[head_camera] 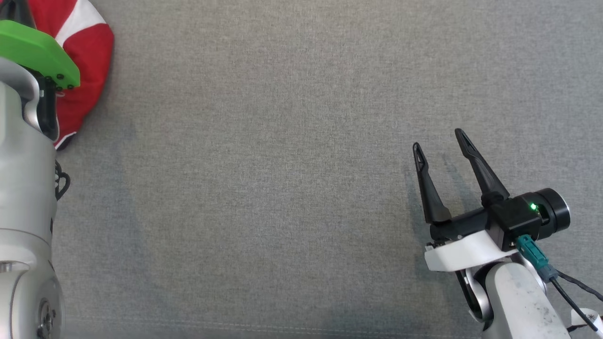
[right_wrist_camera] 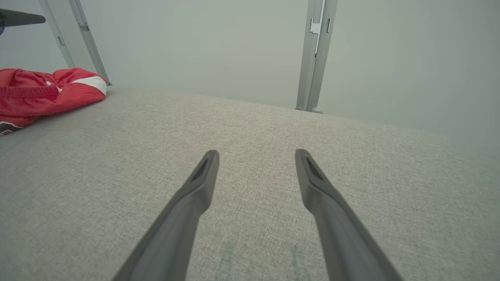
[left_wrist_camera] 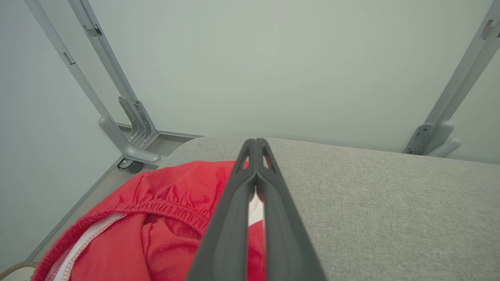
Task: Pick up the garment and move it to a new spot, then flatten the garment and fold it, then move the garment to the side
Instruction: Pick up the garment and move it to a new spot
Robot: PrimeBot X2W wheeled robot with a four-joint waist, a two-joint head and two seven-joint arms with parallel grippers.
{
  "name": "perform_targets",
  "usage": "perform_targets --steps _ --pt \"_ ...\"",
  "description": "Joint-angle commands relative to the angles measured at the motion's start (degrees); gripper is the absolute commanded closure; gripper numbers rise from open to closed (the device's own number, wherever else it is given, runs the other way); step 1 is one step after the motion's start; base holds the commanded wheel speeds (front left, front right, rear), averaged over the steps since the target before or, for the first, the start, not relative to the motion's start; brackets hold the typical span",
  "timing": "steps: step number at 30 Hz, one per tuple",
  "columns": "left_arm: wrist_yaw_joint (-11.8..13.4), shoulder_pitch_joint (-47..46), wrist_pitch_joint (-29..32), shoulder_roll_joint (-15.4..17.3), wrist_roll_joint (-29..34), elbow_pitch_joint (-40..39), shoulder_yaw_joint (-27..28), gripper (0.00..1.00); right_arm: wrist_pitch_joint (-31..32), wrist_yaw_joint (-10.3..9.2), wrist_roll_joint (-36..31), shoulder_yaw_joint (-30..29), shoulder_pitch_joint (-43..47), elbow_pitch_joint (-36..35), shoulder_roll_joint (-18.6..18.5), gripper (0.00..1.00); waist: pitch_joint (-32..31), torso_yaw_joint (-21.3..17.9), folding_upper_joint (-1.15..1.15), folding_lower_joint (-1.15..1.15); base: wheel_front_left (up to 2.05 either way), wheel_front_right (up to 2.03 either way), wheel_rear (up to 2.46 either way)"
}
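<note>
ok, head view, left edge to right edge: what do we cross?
Silver-grey left forearm → crumpled red-and-white fabric garment → bare grey woven fabric surface → right gripper, its two long dark fingers spread open.

Red-and-white garment (head_camera: 89,56), grey surface (head_camera: 282,188)

**Occlusions / cut-offs**

Garment (head_camera: 92,47), head view: the left arm's green plate (head_camera: 37,52) and silver forearm (head_camera: 19,188) cover much of it, and the frame edge clips more.

Left wrist view: the left gripper (left_wrist_camera: 256,145), fingers pressed together, lies across the cloth, which the bottom edge cuts off. Can't tell if fabric is pinched.

Right wrist view: garment far left of the right gripper (right_wrist_camera: 256,153), clipped by the left edge.
</note>
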Motion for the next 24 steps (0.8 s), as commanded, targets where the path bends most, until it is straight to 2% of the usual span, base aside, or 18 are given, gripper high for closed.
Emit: perform_targets --steps 1,6,7,8,14,21,24 --pt "0.0 1.4 -0.5 -0.2 0.5 -0.2 -0.2 1.00 -0.1 -0.02 0.8 0.0 1.0 0.4 -0.2 0.00 -4.5 -0.3 0.00 0.00 0.00 0.00 0.00" --pt "2.1 4.3 0.2 -1.2 -0.1 1.3 -0.4 1.00 -0.1 -0.02 1.9 0.1 3.3 0.7 -0.2 0.00 -8.5 -0.8 0.00 0.00 0.00 0.00 0.00" --pt "2.6 4.6 0.5 -1.5 -0.4 1.5 0.0 0.65 -0.1 -0.02 1.8 0.1 3.6 0.7 -0.2 0.00 -8.8 -0.9 0.00 0.00 0.00 0.00 0.00" --pt "3.0 5.1 1.1 -1.7 -0.6 1.8 0.1 0.00 -0.1 -0.02 1.5 0.0 3.9 0.8 -0.2 0.00 -8.9 -0.9 0.00 0.00 0.00 0.00 0.00" --pt "4.6 5.9 6.0 -1.9 -2.1 2.9 0.6 0.00 -0.1 -0.02 0.2 0.6 3.9 0.4 -0.2 0.00 -7.4 -1.6 0.00 0.00 0.00 0.00 0.00" --pt "6.4 5.6 11.7 -0.4 -3.3 3.1 1.1 0.00 -0.1 -0.02 -1.0 0.9 2.9 -0.6 -0.2 0.00 -3.9 -3.6 0.00 0.00 0.00 0.00 0.00" --pt "6.4 5.4 14.2 -0.3 -3.8 3.2 1.2 0.00 -0.1 -0.02 -1.4 0.4 3.4 -0.9 -0.2 0.00 -2.7 -4.1 0.00 0.00 0.00 0.00 0.00"
